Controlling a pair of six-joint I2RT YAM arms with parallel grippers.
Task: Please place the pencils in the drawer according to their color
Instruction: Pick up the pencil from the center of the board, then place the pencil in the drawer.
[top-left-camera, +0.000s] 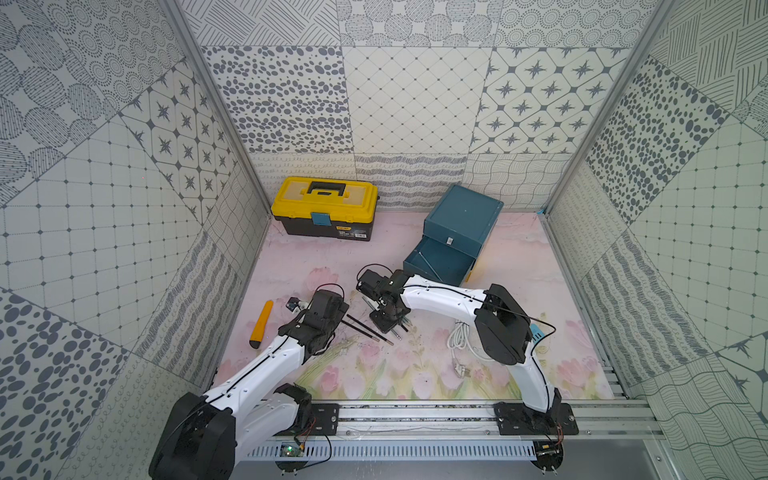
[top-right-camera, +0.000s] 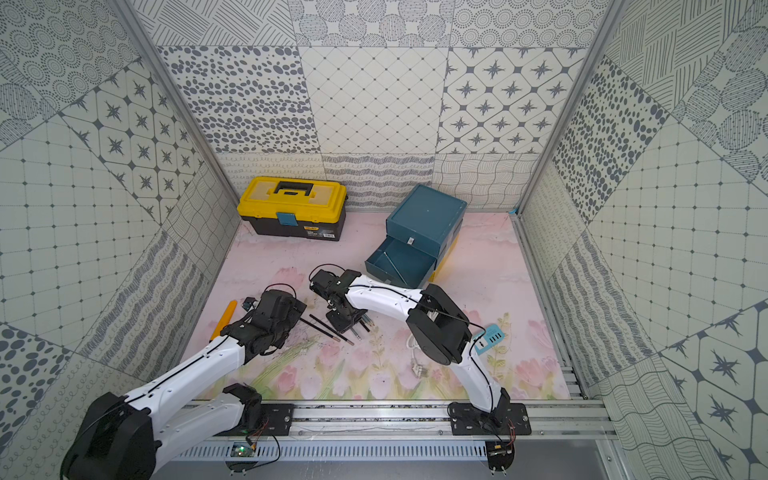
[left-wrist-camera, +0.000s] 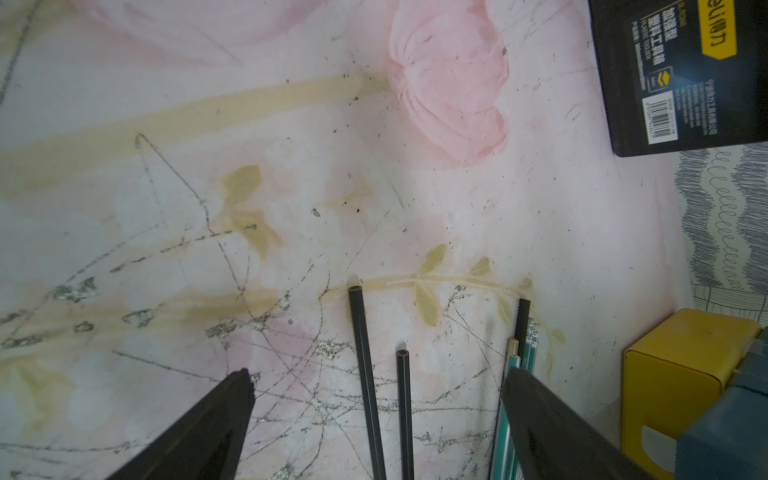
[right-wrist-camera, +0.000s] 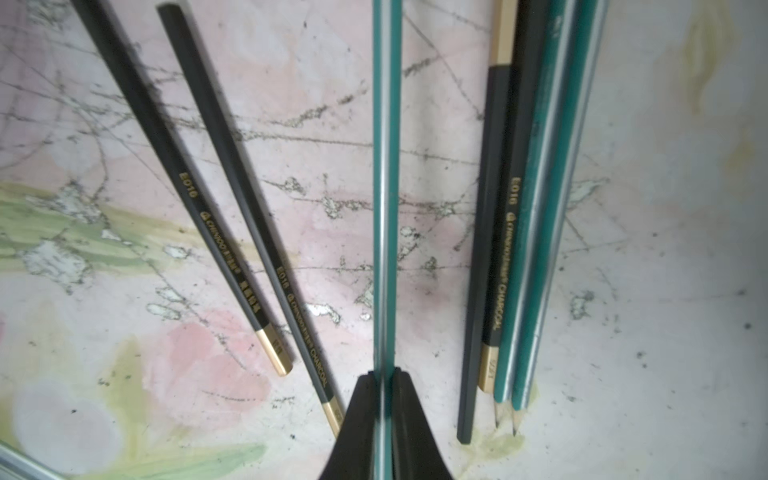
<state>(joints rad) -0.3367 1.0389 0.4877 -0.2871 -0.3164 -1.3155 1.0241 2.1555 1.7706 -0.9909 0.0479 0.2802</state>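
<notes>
Closest to the right wrist camera, the right gripper (right-wrist-camera: 384, 382) is clamped tight on a teal pencil (right-wrist-camera: 384, 166). On the table (right-wrist-camera: 665, 249), two black pencils (right-wrist-camera: 282, 274) lie loose to one side of it and a tight bundle of black and teal pencils (right-wrist-camera: 515, 208) to the other. The left gripper (left-wrist-camera: 378, 374) is spread wide and holds nothing, over the two black ones. At the back, the blue chest (top-left-camera: 461, 216) has its middle drawer (top-left-camera: 449, 266) pulled out, one pencil (top-left-camera: 431, 266) lying inside.

Toolbox (top-left-camera: 324, 212) rear left; drawer chest (top-left-camera: 463, 218) rear right, one pencil (top-left-camera: 430, 266) in its pulled-out drawer (top-left-camera: 449, 259). Loose pencils (top-left-camera: 368, 328) lie at tabletop (top-left-camera: 316, 257) centre, cable (top-left-camera: 459, 338) to their right.
</notes>
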